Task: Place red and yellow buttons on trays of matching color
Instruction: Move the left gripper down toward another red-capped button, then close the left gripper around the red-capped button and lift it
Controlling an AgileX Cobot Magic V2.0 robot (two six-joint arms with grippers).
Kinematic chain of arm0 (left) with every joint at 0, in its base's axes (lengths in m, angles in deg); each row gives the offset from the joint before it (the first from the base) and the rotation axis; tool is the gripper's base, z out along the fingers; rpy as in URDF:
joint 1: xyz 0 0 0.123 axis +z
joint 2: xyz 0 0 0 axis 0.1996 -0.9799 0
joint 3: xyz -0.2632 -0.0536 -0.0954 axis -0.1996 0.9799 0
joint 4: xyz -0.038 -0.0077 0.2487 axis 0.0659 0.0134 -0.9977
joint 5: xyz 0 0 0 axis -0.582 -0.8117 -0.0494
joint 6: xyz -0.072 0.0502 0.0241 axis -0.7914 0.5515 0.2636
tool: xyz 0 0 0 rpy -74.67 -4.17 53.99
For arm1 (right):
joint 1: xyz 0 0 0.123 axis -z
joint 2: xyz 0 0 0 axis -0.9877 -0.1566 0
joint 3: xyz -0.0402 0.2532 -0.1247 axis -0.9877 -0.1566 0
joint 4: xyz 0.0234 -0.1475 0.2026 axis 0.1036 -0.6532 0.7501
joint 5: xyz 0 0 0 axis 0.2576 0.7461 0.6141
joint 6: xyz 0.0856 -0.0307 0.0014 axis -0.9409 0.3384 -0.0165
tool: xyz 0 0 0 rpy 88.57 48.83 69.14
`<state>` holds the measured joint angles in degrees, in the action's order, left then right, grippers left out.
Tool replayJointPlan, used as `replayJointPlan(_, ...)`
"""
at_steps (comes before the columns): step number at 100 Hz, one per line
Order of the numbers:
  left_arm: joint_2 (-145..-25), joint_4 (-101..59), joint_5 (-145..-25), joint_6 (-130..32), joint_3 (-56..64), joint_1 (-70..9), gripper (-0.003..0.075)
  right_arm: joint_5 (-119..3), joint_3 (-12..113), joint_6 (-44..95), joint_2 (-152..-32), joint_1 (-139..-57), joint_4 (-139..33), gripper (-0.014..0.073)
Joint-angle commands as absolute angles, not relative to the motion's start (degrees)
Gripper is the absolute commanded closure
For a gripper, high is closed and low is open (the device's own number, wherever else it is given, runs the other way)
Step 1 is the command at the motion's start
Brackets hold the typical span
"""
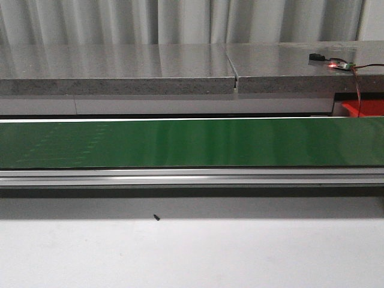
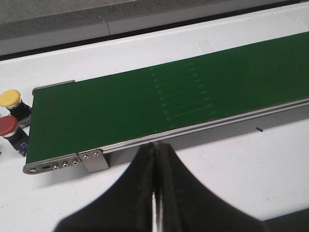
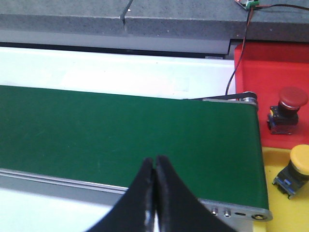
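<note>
Both fingers (image 3: 153,193) (image 2: 157,188) pressed together, empty, above the green belt (image 3: 120,135); red button (image 3: 285,110) on red tray (image 3: 270,67) beyond its end.

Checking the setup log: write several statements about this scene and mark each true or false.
1. The green belt carries nothing. True.
2. The left hand is open. False: it is shut and holds nothing.
3. In the right wrist view, a red button stands on the red tray. True.
4. The yellow button in that view lies on the belt. False: it stands on the yellow tray, beyond the belt's end.
</note>
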<state>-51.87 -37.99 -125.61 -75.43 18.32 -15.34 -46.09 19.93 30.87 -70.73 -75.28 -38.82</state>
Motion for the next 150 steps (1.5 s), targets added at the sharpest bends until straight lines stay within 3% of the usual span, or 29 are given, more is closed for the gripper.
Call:
replayJointPlan(1, -52.28, -35.64, -119.43, -75.88, 16.97, -15.78, 0.0739, -49.23, 21.07, 31.49, -69.79, -75.28, -37.42, 0.0661)
replayJointPlan(27, -55.27, -36.44, -110.56, -78.45, 16.58, -15.58, 0.0739, -50.19, 21.07, 31.49, -69.79, -75.28, -37.42, 0.0661)
replayJointPlan(57, -72.73, -37.93, -107.43, -84.94, 12.49, -13.18, 0.0739, -50.32, 21.07, 31.49, -69.79, -75.28, -37.42, 0.0661)
replayJointPlan(74, -82.7, -37.93, -107.41, -85.55, 9.32, -7.61, 0.0734, -50.32, 21.07, 31.49, -69.79, -75.28, -37.42, 0.0661)
replayJointPlan(86, -87.86, -36.67, -107.29, -85.55, 7.05, -2.61, 0.0622, -50.32, 21.07, 31.49, -69.79, -75.28, -37.42, 0.0661)
replayJointPlan(98, -92.32, -36.67, -107.04, -85.55, 5.06, 1.56, 0.0382, -50.32, 21.07, 31.49, -69.79, -75.28, -37.42, 0.0661)
replayJointPlan(108, -95.98, -36.67, -106.99, -86.23, 3.56, 4.91, 0.0258, -50.31, 21.07, 31.49, -69.79, -75.28, -37.37, 0.0661)
replayJointPlan(150, -114.83, -36.53, -121.07, -88.61, -9.84, 13.75, 0.0258, -50.31, 21.07, 31.49, -69.79, -75.28, -37.36, 0.0661)
